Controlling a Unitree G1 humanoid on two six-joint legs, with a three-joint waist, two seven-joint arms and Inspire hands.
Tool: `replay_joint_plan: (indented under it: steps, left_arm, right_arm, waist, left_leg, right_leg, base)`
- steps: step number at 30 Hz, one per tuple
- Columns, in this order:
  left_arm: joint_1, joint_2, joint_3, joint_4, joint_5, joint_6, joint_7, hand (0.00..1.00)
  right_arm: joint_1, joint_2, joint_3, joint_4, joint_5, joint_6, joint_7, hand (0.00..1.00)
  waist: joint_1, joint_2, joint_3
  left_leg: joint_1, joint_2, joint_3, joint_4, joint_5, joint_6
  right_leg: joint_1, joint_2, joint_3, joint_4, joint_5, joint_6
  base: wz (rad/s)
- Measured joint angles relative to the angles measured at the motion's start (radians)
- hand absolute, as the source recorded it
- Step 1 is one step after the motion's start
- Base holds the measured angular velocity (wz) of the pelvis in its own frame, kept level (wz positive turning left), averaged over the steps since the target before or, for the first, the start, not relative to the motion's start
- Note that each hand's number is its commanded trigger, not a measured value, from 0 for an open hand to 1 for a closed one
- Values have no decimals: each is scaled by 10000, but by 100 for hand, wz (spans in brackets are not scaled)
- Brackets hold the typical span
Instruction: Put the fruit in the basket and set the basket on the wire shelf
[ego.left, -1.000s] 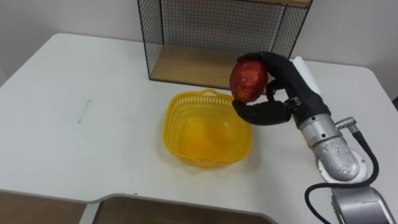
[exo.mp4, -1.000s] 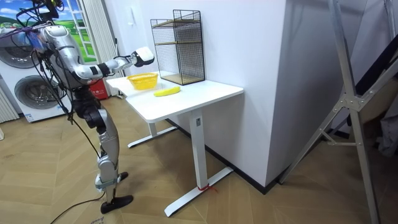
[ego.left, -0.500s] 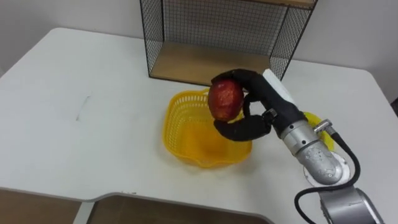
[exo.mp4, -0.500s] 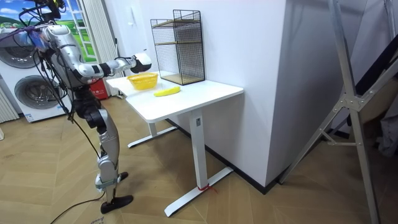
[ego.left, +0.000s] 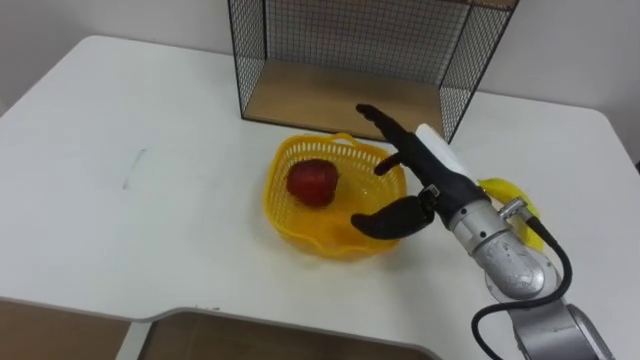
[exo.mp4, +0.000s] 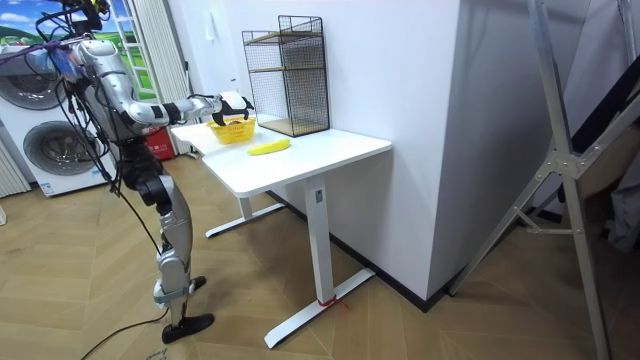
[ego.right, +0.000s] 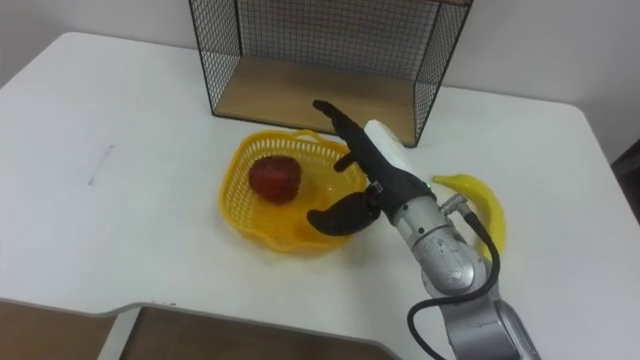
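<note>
Right robot hand (ego.left: 418, 176) in from five o'clock, and it's wide open: fingers splayed above the basket (ego.left: 272, 200) at its three o'clock rim, thumb hanging low by the near wall, holding nothing. The apple (ego.left: 313, 182) is in! It lies on the basket floor toward nine o'clock, clear of the fingers. One fruit down by my reckoning. The banana (ego.right: 478, 195) is out on the table (ego.left: 130, 230), at three o'clock from the basket, just past the wrist and partly tucked behind the forearm.

So the job now, I'd say, is getting clear and going for that banana. Lift the robot hand straight up before swinging toward three o'clock; the thumb looks close to the rim, and a sideways drag could snag the light plastic weave and skid the basket. The banana is curved and lies flat, so a grasp across its middle should sit best.

At twelve o'clock, just behind the basket, stands the shelf (ego.left: 320, 100), black wire walls, wooden board, front open. A short push or lift away, once the fruit is loaded.

The table is plain white, smooth, likely slippery. In the room view the robot stands at the table's end on the room view's left, wood floor (exo.mp4: 400, 330) beneath, washer (exo.mp4: 45, 150) behind it, white wall beside.
</note>
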Motion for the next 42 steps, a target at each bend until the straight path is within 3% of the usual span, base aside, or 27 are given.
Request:
replay_joint_plan:
  steps: [10, 23, 33, 38, 42]
  left_arm:
    - [-33, 10, -1, -3, 0, -4, 0, 0]
    - [-123, 118, 0, -6, -1, -62, 0, 0]
    - [-45, 120, 9, -65, 8, -45, 2, 0]
    - [143, 43, 52, -197, 10, -8, 1, 0]
    - [414, -15, 113, -377, 22, -4, -99, 0]
  right_arm:
    - [-1, -1, 0, 13, 5, 0, 0, 0]
    - [-2, -2, -1, 13, 37, -7, -4, 0]
    - [-26, -4, -99, 107, 1436, -3, -6, 0]
    - [-335, -5, -772, 514, 1832, -13, -108, 0]
    - [-449, -6, -1345, 554, 2179, -18, -356, 0]
  waist:
    - [147, -13, 49]
    - [144, -21, 51]
    - [92, 20, 77]
    - [45, 54, 78]
    - [-86, 189, -42]
  left_leg:
    - [2, -2, -18, -16, 0, 0]
    - [3, -4, -22, 1, 0, 0]
    - [132, -5, -53, -1, -4, 1]
    - [104, -8, -53, 97, -7, 3]
    - [152, -10, -46, 102, -6, 4]
  right_leg:
    - [9, 0, -1, -5, 0, 0]
    - [73, -1, 12, -4, 0, 0]
    - [280, -17, -180, -4, -1, 2]
    - [297, -16, -164, -8, 0, 1]
    - [293, -21, -165, -8, 0, 1]
  base:
    - [0]
    - [0]
    - [1]
    - [0]
    - [0]
